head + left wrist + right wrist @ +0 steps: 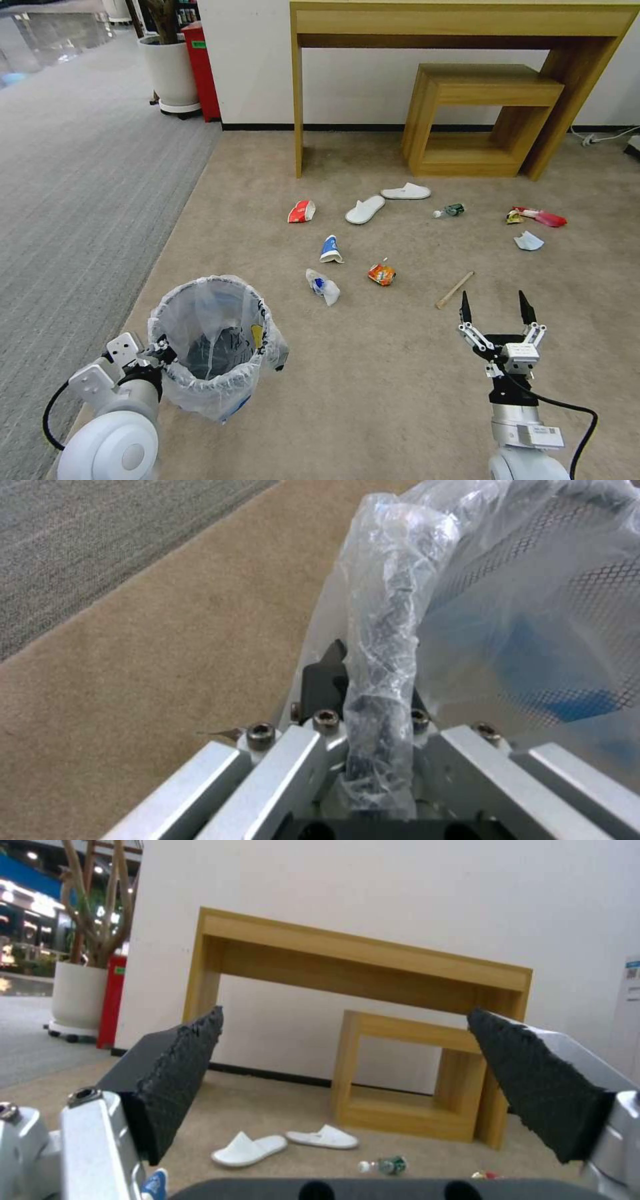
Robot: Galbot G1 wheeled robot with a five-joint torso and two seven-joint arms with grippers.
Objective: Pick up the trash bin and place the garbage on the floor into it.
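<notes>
The trash bin (210,343), black with a crinkled clear bag over its rim, is at the lower left; my left gripper (160,350) is shut on its near rim (383,680). My right gripper (497,307) hangs open and holds nothing above the beige floor (373,387), just short of a wooden stick (455,289). Garbage lies ahead: a red-white cup (301,211), a blue-white cup (331,249), a clear plastic bottle (323,286), an orange wrapper (381,274), two white slippers (365,209), a small bottle (449,211), a red wrapper (539,216) and white paper (528,241). The right wrist view looks between the open fingers (180,1065) at the slippers (248,1150).
A tall wooden table (460,20) with a lower wooden stool (480,100) under it stands against the far wall. Grey striped carpet (80,173) runs along the left, with a white planter (170,73) and a red cabinet (203,67) at its far end.
</notes>
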